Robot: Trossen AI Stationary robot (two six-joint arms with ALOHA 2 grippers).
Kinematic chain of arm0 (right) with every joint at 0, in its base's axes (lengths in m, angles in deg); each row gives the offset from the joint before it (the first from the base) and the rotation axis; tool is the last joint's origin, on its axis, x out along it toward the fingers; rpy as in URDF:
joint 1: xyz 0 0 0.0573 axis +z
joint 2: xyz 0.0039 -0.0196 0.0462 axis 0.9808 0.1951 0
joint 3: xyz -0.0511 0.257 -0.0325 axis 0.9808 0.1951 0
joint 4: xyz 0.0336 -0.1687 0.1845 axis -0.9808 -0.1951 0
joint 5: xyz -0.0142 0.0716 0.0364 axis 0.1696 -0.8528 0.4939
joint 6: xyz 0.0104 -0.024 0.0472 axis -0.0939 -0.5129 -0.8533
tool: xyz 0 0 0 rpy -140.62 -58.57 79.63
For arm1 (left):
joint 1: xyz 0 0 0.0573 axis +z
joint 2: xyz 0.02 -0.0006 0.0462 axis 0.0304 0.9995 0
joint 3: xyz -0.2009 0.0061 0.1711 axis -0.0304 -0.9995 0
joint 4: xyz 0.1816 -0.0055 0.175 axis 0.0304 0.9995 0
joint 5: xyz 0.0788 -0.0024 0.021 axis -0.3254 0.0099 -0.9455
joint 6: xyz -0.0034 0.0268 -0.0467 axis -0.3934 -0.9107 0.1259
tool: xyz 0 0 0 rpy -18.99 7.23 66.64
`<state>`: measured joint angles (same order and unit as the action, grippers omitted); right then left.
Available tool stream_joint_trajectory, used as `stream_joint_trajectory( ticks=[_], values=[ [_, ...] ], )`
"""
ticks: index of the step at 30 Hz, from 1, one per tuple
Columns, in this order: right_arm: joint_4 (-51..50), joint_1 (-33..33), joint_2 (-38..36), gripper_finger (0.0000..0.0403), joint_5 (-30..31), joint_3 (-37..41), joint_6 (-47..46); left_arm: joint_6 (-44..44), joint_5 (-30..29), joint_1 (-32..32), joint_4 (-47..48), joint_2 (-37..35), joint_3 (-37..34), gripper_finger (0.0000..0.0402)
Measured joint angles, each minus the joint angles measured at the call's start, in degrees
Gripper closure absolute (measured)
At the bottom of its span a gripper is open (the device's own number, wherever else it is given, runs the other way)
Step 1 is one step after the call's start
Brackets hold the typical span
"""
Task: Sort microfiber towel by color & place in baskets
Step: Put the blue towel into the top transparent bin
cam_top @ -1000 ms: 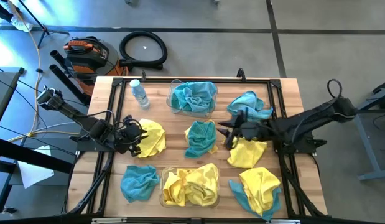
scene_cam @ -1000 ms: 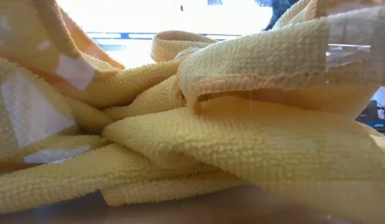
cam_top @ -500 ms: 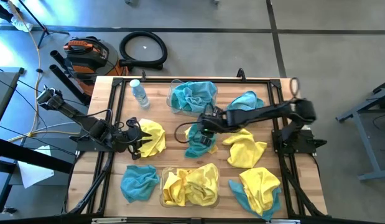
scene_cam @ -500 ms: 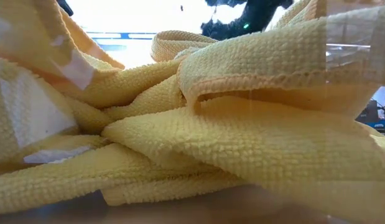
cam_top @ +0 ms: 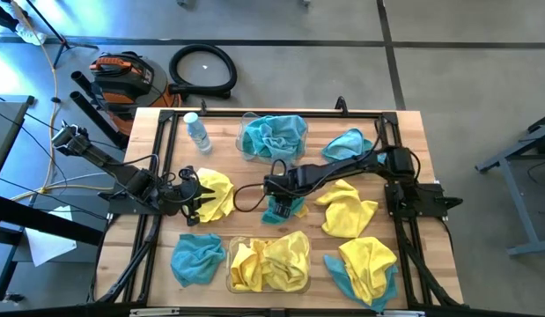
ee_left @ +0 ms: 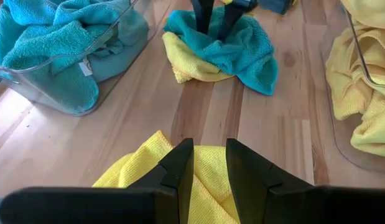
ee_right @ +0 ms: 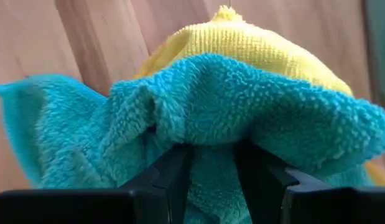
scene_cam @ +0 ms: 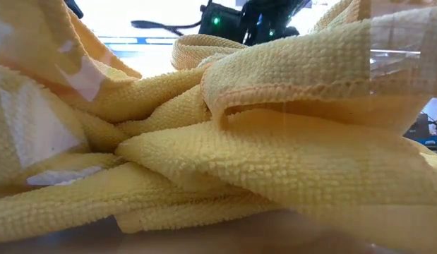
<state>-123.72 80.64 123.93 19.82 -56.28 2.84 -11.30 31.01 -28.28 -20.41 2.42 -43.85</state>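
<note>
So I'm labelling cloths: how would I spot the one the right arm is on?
Find the teal-filled basket at the table's far edge. Just nearer lies a teal towel, mid-table, under the right end effector. Unlike other loose teal cloths, a yellow one peeks from beneath.

Bare wood lay open between the teal-filled basket (cam_top: pixel 272 138) at twelve o'clock and the yellow-filled basket (cam_top: pixel 268 264) at six, but the right gripper (cam_top: pixel 283 205) and its outstretched arm blocked that lane from three o'clock, fingers down on the centre teal towel (cam_top: pixel 283 195). A water bottle (cam_top: pixel 196 132) stood at eleven. Loose towels crowded the three-to-five side; the left gripper (cam_top: pixel 195 202) sat over a yellow towel (cam_top: pixel 215 194) at nine.
</note>
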Motion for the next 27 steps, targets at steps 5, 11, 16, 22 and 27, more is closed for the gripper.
stream_joint_trajectory(
  ticks=[5, 11, 16, 22, 27],
  values=[
    [0.6, 0.0, 2.0, 0.028, 0.2, -0.2, 0.4, 0.0, 0.0, 0.0, 0.0, 0.0, 0.0, 0.0321],
    [1.3, 0.4, 1.2, 0.0373, 0.3, 0.0, 3.4, 0.1, 0.0, 0.0, 0.0, 0.0, 0.0, 0.0321],
    [0.4, 0.4, -3.6, 0.0381, 1.0, 0.1, 3.1, 0.1, 0.0, 0.0, -0.2, 0.0, 0.0, 0.0321],
    [-1.2, 0.3, -12.3, 0.0398, 5.8, 0.1, 2.9, 0.1, -0.1, 0.0, -0.3, 0.0, 0.0, 0.0321],
    [0.1, 0.2, -20.0, 0.0397, 11.7, 0.1, 4.2, 0.0, -0.3, 0.0, -0.4, 0.0, 0.0, 0.0321]
  ],
)
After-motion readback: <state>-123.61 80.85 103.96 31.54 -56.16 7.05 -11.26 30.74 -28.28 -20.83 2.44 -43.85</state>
